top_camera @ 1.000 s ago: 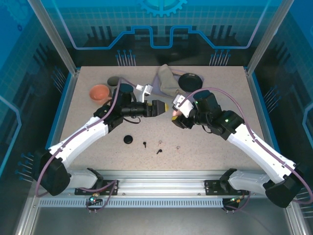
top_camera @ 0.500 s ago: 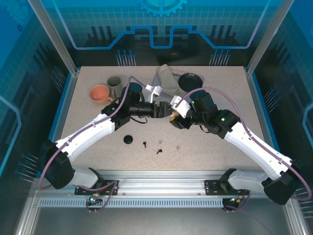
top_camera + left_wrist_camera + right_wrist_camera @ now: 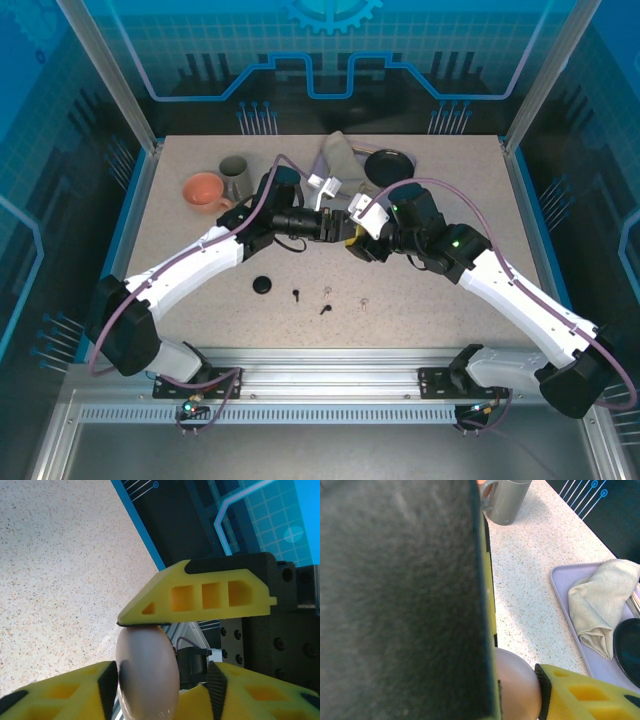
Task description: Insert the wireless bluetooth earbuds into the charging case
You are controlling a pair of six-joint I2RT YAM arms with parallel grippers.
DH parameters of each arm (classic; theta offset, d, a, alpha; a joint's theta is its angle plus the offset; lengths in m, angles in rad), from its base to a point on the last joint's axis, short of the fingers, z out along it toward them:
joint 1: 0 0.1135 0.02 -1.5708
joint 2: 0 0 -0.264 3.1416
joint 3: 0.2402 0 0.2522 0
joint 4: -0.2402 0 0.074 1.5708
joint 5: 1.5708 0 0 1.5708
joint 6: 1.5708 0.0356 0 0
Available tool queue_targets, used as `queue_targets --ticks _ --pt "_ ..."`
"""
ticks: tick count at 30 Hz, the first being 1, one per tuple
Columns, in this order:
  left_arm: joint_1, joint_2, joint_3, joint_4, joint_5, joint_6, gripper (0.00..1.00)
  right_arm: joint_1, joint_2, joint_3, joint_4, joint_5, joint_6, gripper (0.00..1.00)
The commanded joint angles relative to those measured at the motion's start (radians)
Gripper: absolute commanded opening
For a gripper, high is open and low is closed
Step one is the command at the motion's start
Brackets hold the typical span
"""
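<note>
Left wrist view has the left gripper spread around a pale round case: one pad touches its side, the other stands just clear. A yellow finger of the right gripper rests on the case's top. Right wrist view shows that gripper pinching the case between its dark pad and yellow finger. Top view puts both grippers meeting above the table. Nearer the arm bases, four earbuds lie loose, two black, two pale, with a black disc left of them. Farther back sit an orange cup, a grey mug and a tray bearing a cloth.
</note>
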Motion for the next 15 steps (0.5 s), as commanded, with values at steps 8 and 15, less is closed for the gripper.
queue_targets --ticks 8,15 --pt "-0.009 0.000 0.036 -0.044 0.051 0.057 0.28 0.016 0.013 0.020 0.033 -0.007 -0.006 0.54" --pt "-0.009 -0.022 0.026 -0.045 -0.004 0.102 0.13 -0.009 0.029 0.058 -0.042 -0.097 -0.001 0.73"
